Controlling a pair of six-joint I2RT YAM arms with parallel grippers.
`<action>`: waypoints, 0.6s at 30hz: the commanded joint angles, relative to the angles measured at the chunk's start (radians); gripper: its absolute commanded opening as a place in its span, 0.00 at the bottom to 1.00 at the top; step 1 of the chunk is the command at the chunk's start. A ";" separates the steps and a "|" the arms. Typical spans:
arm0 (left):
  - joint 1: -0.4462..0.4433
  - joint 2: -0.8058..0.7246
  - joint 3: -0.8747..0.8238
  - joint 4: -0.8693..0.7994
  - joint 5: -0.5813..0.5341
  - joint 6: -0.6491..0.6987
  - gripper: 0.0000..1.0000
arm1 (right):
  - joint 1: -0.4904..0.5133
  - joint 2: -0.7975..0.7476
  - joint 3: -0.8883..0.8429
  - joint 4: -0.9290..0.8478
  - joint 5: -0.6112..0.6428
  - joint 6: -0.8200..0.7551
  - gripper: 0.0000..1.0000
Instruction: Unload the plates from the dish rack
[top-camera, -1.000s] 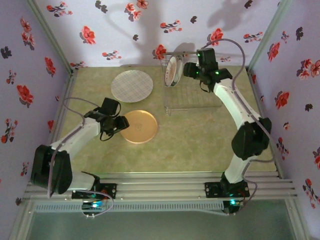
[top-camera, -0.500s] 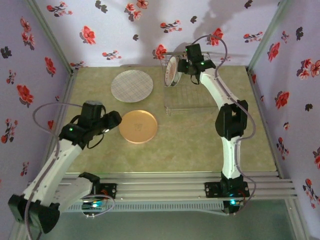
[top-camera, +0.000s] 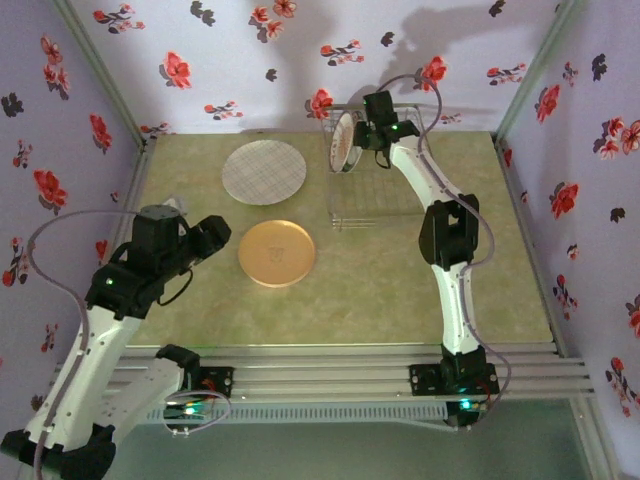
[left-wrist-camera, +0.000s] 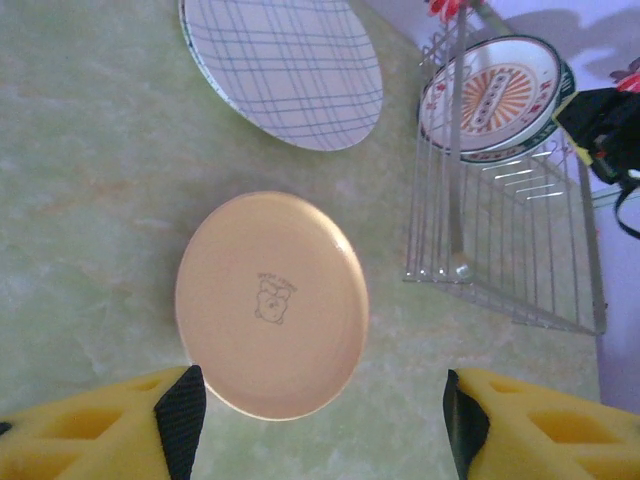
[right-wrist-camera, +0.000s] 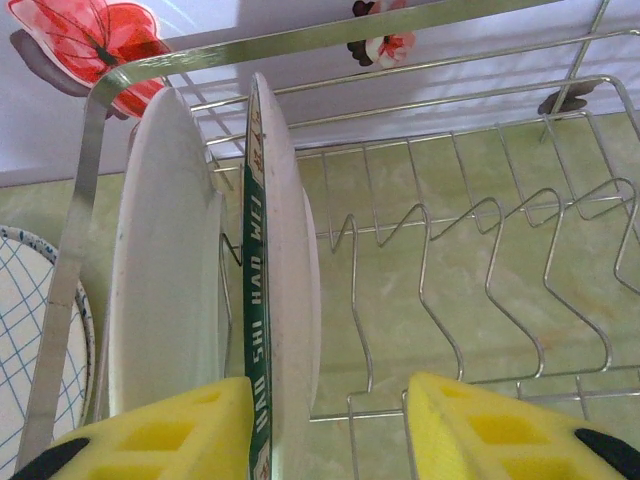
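The wire dish rack (top-camera: 385, 190) stands at the back of the table. Two plates stand upright in its left end: one with an orange-red centre (left-wrist-camera: 495, 100) and a green-rimmed one. My right gripper (right-wrist-camera: 325, 435) is open astride the green-rimmed plate. Its left finger sits against the rim and its right finger stands well apart. A checked plate (top-camera: 264, 172) and an orange-yellow plate (top-camera: 277, 253) lie flat on the table. My left gripper (left-wrist-camera: 322, 430) hovers open and empty, just left of the orange-yellow plate (left-wrist-camera: 270, 305).
The rack's raised wire bar (right-wrist-camera: 350, 35) runs over the standing plates. Its zigzag slots to the right hold nothing. Flowered walls close in the back and sides. Bare green table lies right of the orange-yellow plate and in front of the rack (left-wrist-camera: 520, 260).
My left arm has pulled back from the orange-yellow plate toward the near left. My right gripper has moved left onto the rack's plates and its jaws have narrowed.
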 joint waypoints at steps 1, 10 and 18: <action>-0.005 -0.004 0.037 -0.023 -0.023 0.011 0.67 | 0.000 0.039 0.051 0.036 0.007 -0.016 0.44; -0.005 0.008 0.066 -0.043 -0.023 0.028 0.68 | 0.002 0.071 0.067 0.045 0.019 -0.013 0.29; -0.005 0.021 0.065 -0.037 -0.023 0.034 0.68 | 0.008 0.073 0.081 0.047 0.032 -0.016 0.18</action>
